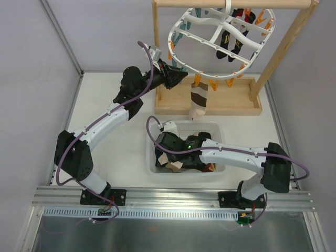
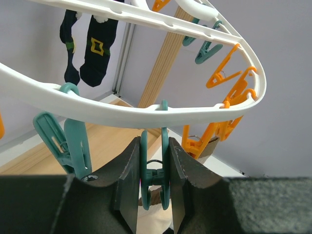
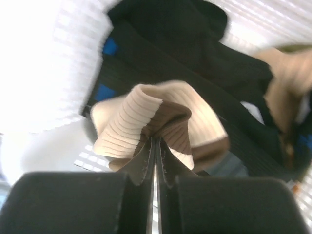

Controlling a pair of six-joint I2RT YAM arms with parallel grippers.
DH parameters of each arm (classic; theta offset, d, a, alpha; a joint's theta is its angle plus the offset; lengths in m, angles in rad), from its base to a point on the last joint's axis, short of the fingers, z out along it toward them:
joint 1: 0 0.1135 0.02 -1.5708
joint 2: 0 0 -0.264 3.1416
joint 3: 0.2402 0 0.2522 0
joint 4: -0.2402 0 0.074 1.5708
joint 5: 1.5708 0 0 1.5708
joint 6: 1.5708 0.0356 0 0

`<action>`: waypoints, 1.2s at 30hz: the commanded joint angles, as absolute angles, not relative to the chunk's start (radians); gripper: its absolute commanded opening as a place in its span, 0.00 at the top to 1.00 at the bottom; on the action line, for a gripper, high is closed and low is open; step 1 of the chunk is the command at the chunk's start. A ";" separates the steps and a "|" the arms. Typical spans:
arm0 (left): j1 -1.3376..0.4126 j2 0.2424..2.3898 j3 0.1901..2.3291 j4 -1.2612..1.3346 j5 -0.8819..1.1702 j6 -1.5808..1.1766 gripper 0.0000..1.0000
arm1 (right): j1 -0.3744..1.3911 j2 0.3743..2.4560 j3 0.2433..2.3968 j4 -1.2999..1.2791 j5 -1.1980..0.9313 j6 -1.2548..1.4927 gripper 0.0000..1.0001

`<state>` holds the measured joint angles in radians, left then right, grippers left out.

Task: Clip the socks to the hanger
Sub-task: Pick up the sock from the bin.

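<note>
Right gripper low in basket

Glossy white plastic hanger, smooth teal plastic peg, ribbed tan cloth sock, pale wood frame.

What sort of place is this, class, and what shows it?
Probably a robotics lab test bench staged for laundry: two robot arms bolted to a metal rail, a peg hanger on a wooden frame, and a white basket of socks.
</note>
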<state>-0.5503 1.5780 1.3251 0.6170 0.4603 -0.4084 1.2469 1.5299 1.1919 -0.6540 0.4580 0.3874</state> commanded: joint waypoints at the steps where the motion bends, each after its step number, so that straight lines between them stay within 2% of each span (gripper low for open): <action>1: -0.555 1.549 1.289 0.554 0.506 -0.385 1.00 | 1.224 1.528 1.236 -0.476 0.393 0.345 0.99; 7: -0.555 1.554 1.284 0.555 0.508 -0.377 1.00 | 1.177 1.528 1.180 -0.382 0.368 0.396 0.99; 18: -0.555 1.560 1.284 0.554 0.497 -0.356 1.00 | 1.173 1.503 1.103 -0.356 0.471 0.396 0.96; 21: -0.554 1.560 1.282 0.549 0.502 -0.353 1.00 | 1.173 1.502 1.103 -0.356 0.471 0.376 0.87; 24: -0.555 1.563 1.282 0.549 0.502 -0.354 1.00 | 1.173 1.470 1.103 -0.351 0.446 0.325 0.61; 25: -0.554 1.565 1.285 0.549 0.503 -0.354 1.00 | 1.173 1.457 1.097 -0.345 0.445 0.313 0.46; 28: -0.554 1.568 1.287 0.545 0.500 -0.353 1.00 | 1.175 1.389 1.065 -0.319 0.437 0.250 0.29; 31: -0.555 1.568 1.284 0.542 0.497 -0.351 1.00 | 1.175 1.329 1.028 -0.298 0.405 0.177 0.24; 36: -0.554 1.565 1.279 0.532 0.488 -0.351 1.00 | 1.189 1.281 0.931 -0.239 0.296 -0.019 0.24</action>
